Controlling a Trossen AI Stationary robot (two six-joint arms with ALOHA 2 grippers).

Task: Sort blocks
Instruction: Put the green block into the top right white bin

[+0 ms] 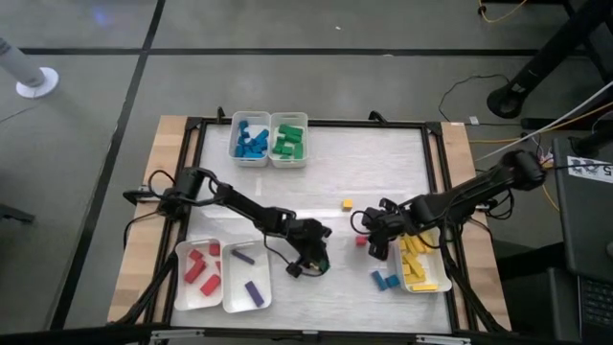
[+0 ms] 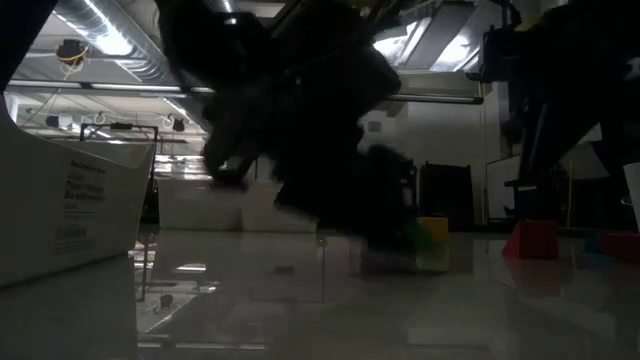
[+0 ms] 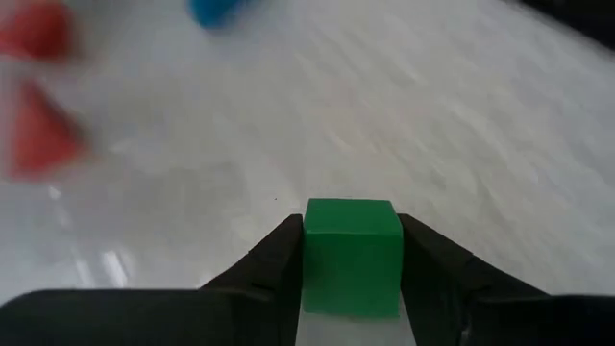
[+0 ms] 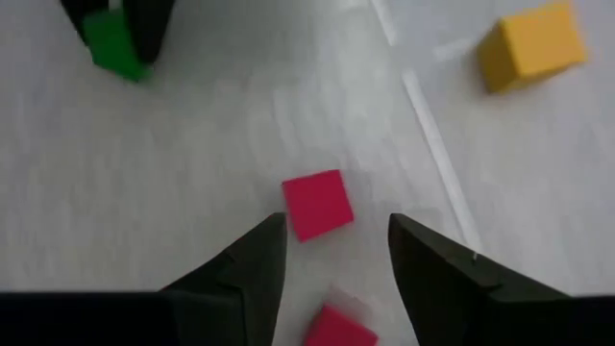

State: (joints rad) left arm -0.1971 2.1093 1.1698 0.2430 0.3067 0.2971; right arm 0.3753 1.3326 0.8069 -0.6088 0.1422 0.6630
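My left gripper (image 1: pixel 314 257) is near the table's middle front, shut on a green cube (image 3: pixel 351 255). The right wrist view also shows that green cube (image 4: pixel 113 43) between the left fingers. My right gripper (image 1: pixel 375 241) is open and points down over a red cube (image 4: pixel 317 204) that lies on the table just ahead of its fingertips. A second red block (image 4: pixel 336 329) lies below, between its fingers. A yellow cube (image 1: pixel 347 204) sits on the table farther back. Two blue blocks (image 1: pixel 383 281) lie by the yellow tray. My left gripper pinches the green cube between its two fingers, one finger (image 3: pixel 279 259) on each of two opposite side faces (image 3: pixel 317 252). The fingers slant down from above. I cannot tell whether the cube's underside rests on the table.
White trays stand at the far edge with blue blocks (image 1: pixel 251 139) and green blocks (image 1: pixel 288 139). At the near left are trays of red blocks (image 1: pixel 198 273) and purple blocks (image 1: pixel 247 278). A tray of yellow blocks (image 1: pixel 421 261) lies under the right arm. The two grippers are close together.
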